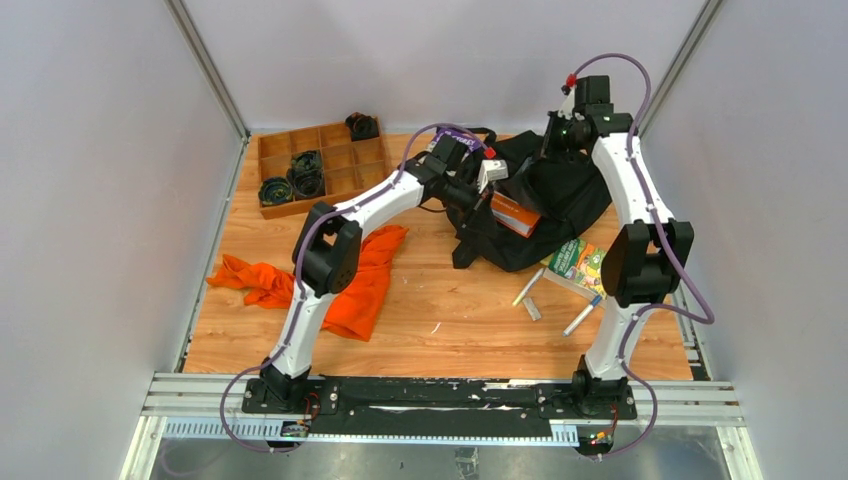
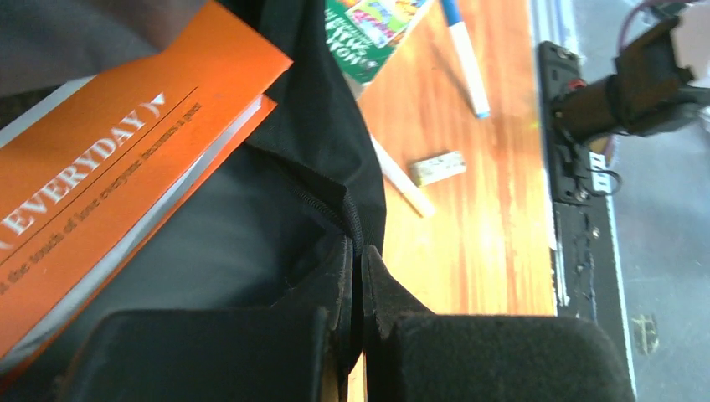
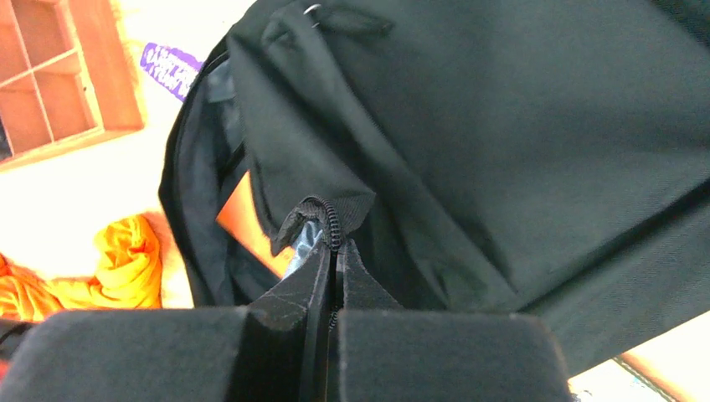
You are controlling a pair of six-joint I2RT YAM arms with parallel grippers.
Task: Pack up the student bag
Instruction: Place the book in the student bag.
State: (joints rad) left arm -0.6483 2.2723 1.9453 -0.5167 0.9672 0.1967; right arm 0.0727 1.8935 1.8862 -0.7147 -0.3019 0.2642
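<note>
The student bag (image 1: 565, 190), black and soft, lies at the back right of the table with its mouth facing left. An orange book (image 1: 515, 215) titled "EVERYDAY" (image 2: 100, 167) sticks out of the opening. My left gripper (image 2: 356, 255) is shut on the zipper edge of the bag (image 2: 318, 134) at the near side of the mouth. My right gripper (image 3: 333, 247) is shut on the zipper edge of the bag (image 3: 502, 126) at the far side, holding that lip up. The book (image 3: 243, 219) shows inside the mouth in the right wrist view.
A green book, two pens (image 1: 528, 287) and a small eraser (image 1: 533, 310) lie on the table in front of the bag. An orange cloth (image 1: 350, 285) lies under the left arm. A wooden compartment tray (image 1: 335, 185) holding dark round parts stands at the back left.
</note>
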